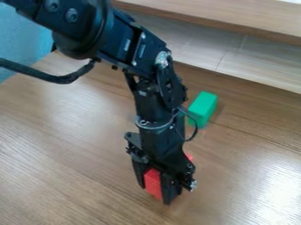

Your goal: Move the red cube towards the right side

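At upper left, a light-blue surface (23,41) borders the wood-grain tabletop (64,149); a green rectangular block (203,107) sits near the gripper (155,192), whose jaws clasp a red block (153,181).

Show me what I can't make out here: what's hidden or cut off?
All in the camera view:
- Red cube: its sides are hidden by the gripper.
- Red patch: mostly hidden behind the gripper, so whether it belongs to that cube is unclear.
- Green block: its lower left side is partly hidden by the arm and its wiring.
- Arm: cut off by the top edge.
- Thick cable: cut off by the left edge.
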`<state>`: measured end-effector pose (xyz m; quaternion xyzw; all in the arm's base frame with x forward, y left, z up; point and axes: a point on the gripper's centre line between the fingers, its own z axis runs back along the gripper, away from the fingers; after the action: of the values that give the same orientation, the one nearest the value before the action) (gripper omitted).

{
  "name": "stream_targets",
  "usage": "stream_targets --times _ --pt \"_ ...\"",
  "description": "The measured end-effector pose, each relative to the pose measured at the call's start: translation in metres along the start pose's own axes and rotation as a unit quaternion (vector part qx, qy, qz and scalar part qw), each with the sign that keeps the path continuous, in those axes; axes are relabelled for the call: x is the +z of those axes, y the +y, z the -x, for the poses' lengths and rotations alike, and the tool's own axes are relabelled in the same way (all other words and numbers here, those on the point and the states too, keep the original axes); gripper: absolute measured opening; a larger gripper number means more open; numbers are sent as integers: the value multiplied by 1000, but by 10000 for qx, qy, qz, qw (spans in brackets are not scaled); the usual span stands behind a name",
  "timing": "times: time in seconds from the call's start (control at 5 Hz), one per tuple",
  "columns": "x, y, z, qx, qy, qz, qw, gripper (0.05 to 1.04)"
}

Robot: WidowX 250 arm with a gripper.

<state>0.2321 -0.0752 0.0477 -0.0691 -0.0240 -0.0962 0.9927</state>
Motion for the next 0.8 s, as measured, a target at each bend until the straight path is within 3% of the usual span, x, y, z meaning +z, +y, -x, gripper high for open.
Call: stream_targets --times 0.4,0.6,0.8 --pt "-2 -4 0 -64 17 19 10000 610" --pt "-4 -7 1 -130 65 10 9999 681" --pt "-4 -6 2 -103 77 -35 9999 958"
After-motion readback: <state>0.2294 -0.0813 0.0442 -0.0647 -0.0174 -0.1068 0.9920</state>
